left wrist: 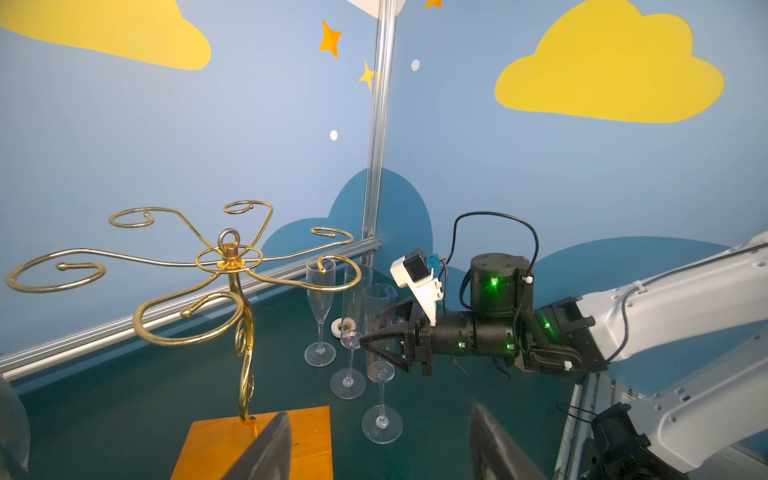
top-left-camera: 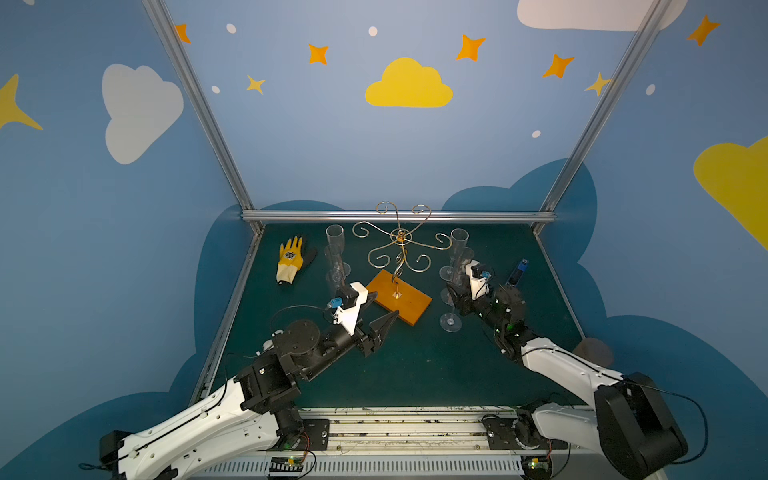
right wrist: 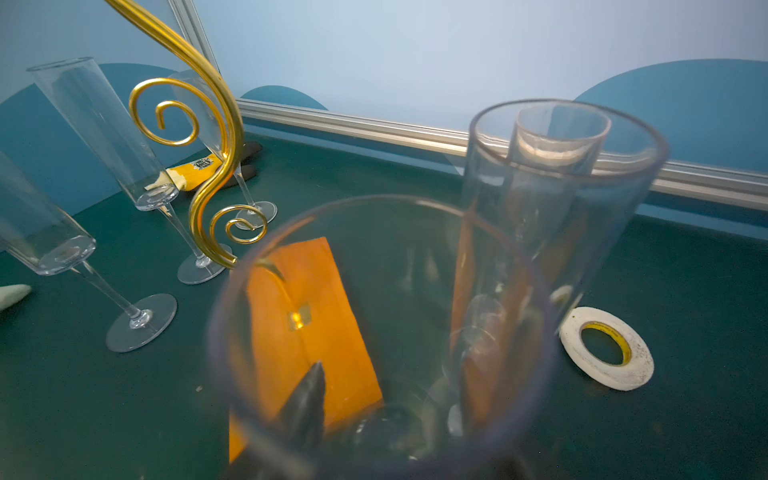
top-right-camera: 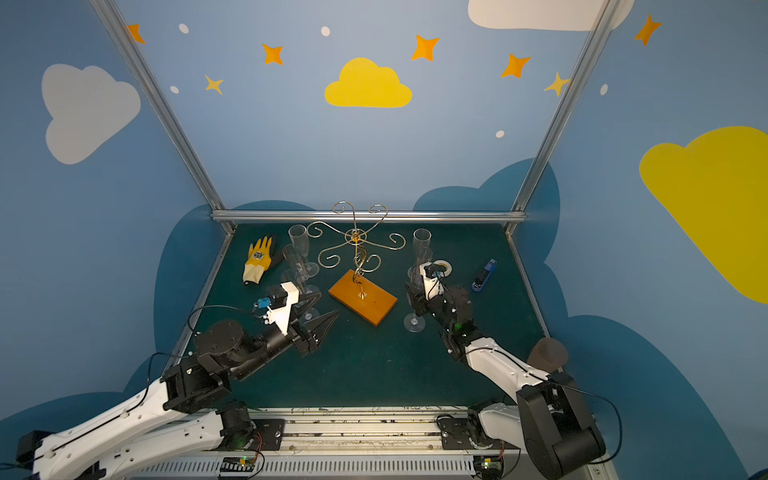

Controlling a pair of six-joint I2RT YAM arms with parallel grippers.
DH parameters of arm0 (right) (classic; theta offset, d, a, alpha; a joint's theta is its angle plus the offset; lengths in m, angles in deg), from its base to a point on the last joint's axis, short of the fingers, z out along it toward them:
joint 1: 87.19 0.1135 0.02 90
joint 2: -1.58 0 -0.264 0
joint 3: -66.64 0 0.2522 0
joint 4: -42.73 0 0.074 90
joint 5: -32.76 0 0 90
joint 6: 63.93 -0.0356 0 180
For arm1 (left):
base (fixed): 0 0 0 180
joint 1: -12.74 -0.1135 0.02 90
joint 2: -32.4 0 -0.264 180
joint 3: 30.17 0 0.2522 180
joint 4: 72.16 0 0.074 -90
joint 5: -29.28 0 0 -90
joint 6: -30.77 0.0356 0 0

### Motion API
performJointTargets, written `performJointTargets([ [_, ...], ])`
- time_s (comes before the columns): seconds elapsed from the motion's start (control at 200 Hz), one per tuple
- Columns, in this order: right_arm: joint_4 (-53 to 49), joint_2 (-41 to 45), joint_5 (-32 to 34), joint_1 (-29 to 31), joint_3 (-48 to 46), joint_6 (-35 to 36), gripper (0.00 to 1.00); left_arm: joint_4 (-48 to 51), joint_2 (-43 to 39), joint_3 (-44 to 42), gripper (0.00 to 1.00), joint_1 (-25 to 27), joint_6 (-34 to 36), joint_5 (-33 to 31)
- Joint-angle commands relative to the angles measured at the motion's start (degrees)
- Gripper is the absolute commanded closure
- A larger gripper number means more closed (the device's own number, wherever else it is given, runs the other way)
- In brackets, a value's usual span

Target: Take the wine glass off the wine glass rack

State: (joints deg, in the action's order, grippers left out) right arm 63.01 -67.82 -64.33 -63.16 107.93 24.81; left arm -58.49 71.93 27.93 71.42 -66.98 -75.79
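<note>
Nearest — left gripper, fingers spread, empty. Then wine glass: clear slim flute, upright on green table beside wine glass rack, between fingers of right gripper — clamped or loose, not clear. Behind, thin curled gold wire, flat orange wooden base.

On the table, the wine glass rack stands at centre, first group of wine glasses at its 10 o'clock with a glove beyond, second group of wine glasses at 3 o'clock, a small tool farther out.
</note>
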Motion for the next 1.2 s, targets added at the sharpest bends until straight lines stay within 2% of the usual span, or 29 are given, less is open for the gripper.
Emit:
performJointTargets([
  [0.0, -1.23, 0.98, -0.60, -0.21, 1.26, -0.28, 0.40, -1.49, -0.59, -0.74, 0.34, 0.21, 0.37, -0.33],
  [0.496, -4.75, 5.35, -1.79, -0.21, 0.49, 0.20, 0.28, -1.49, -0.72, -0.63, 0.33, 0.21, 0.45, -0.36],
  [0.761, -6.92, 8.72, -1.87, -0.21, 0.24, 0.06, 0.23, 0.02, -2.62, -0.01, 0.32, 0.21, 2.94, -1.78],
  [0.991, -12.68, 12.71, -2.49, -0.21, 1.21, 0.61, 0.20, 1.15, -7.97, -1.12, 0.31, 0.12, 6.54, -5.12],
  [1.196, -20.69, 20.36, -1.00, -0.37, 4.94, 4.94, 0.18, 4.01, -13.33, -0.56, 0.27, 0.12, 12.00, -10.77],
])
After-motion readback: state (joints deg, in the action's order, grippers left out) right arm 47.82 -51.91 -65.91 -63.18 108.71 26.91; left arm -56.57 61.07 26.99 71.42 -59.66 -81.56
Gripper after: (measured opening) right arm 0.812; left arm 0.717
